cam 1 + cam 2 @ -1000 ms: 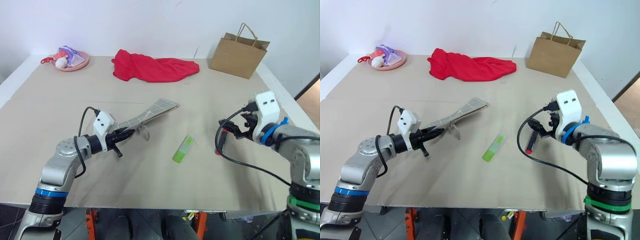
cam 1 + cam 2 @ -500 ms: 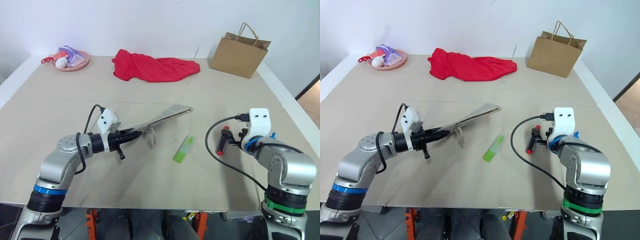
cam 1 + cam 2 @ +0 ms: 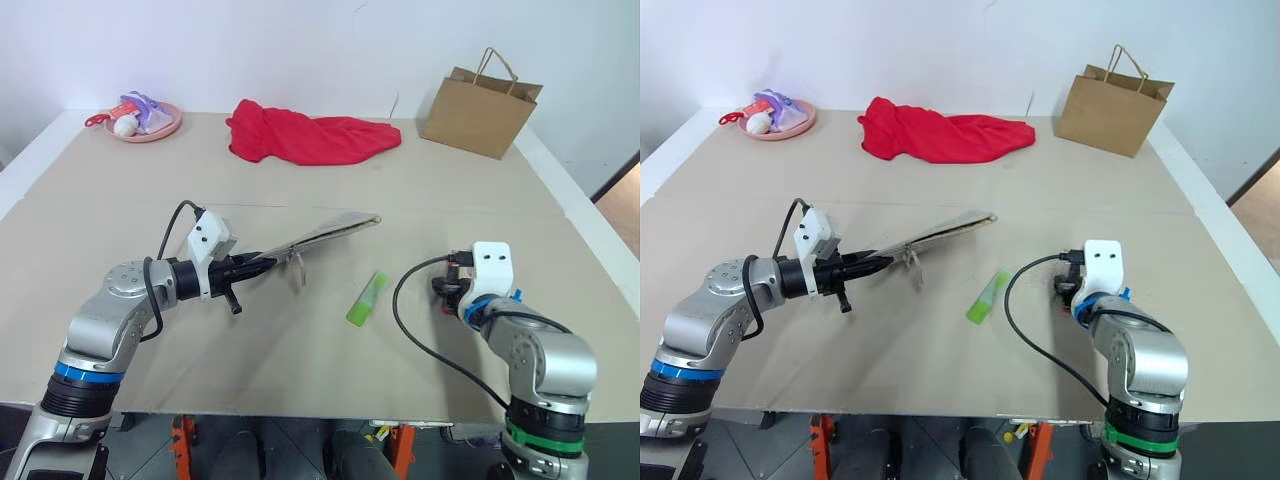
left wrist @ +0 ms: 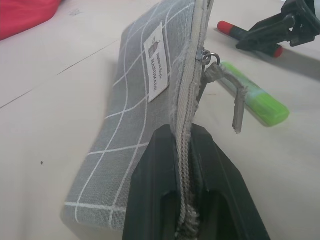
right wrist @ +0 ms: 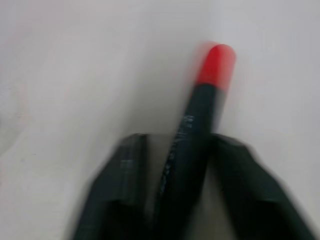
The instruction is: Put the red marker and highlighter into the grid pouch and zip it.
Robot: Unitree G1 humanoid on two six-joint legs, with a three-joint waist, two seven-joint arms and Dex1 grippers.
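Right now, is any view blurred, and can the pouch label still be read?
Right wrist view: motion-blurred, the red marker and the right hand smeared. Left wrist view: sharp; the grid pouch label partly reads "HANDMADE", smaller print too small. Eye views: evenly lit, soft shadows.

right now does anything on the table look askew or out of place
The grey grid fabric pouch is not lying flat: the left tool pinches its zipper edge and holds it tilted off the table, zipper pull dangling. Nothing looks spilled or damaged.

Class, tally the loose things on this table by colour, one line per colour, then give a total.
Red: 2, red cloth and red marker
Green: 1, highlighter
Grey: 1, grid pouch
Brown: 1, paper bag
Pink: 1, dish
Total: 6
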